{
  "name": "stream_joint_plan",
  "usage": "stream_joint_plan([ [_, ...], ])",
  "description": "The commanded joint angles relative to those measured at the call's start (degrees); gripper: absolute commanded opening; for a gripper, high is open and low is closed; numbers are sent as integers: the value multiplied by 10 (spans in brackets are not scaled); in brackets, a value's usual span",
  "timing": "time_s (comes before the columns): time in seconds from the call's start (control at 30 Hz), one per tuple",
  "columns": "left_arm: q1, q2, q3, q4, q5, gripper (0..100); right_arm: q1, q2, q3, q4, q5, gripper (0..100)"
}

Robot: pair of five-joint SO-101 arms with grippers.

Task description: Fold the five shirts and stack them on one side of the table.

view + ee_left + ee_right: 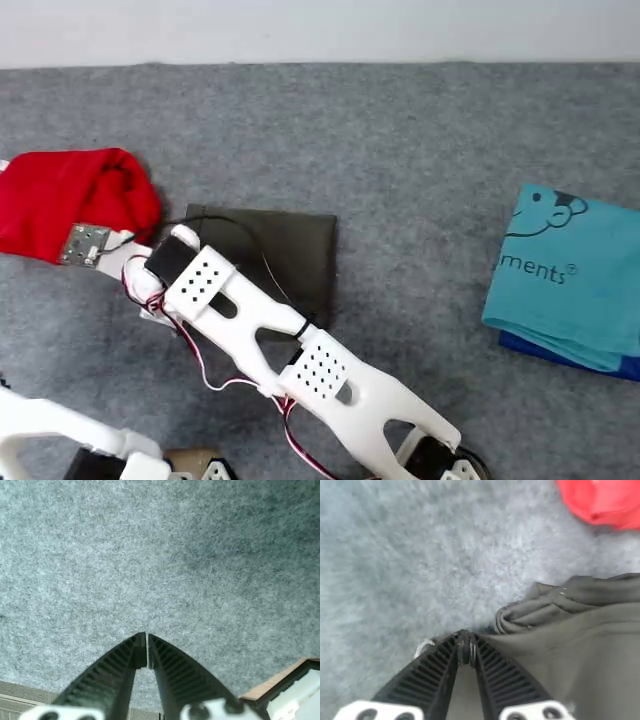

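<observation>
High view: the olive shirt (300,250) lies mid-worktop (400,130) under my right arm, the red shirt (70,200) crumpled beside it, the teal shirt (565,270) folded well apart. Left wrist view: my left claw (147,650) is closed, empty. Right wrist view: my right claw (466,650) pinches the olive shirt at its edge; next, I judge, I must carry it across evenly.

Brightness: bright and even over the grey mat (430,140) in the high view.
Light source: diffuse, from overhead.
Shadows: soft, thin shade under the right arm (320,365) and along the teal shirt (560,280) edge; dark creases in the dark olive shirt (560,630).
Left wrist view: mat shades darker toward one side.
</observation>
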Motion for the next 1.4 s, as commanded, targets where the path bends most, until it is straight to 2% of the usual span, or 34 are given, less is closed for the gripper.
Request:
stream_joint_plan([
  [0.0, -4, -18, -7, -7, -4, 16, -2, -63, -55, 58, -5, 9],
  [0.23, -4, -18, -7, -7, -4, 16, 70, -90, 37, 53, -10, 9],
  [0.43, -2, -18, -6, -5, -4, 16, 41, -67, 134, 14, -11, 9],
  [0.67, -4, -18, -6, -5, -4, 16, 7, -50, 135, -24, -5, 9],
  [0.87, -4, -18, -7, -5, -4, 16, 51, -113, 96, 52, -9, 9],
  [1.07, -1, -18, -7, -5, -4, 16, 92, -192, 102, 56, -14, 9],
  [1.23, -4, -18, -7, -6, -4, 16, 132, -275, 218, 56, -93, 24],
  [1.37, -4, -18, -7, -6, -4, 16, 187, -317, 302, 53, -233, 148],
])
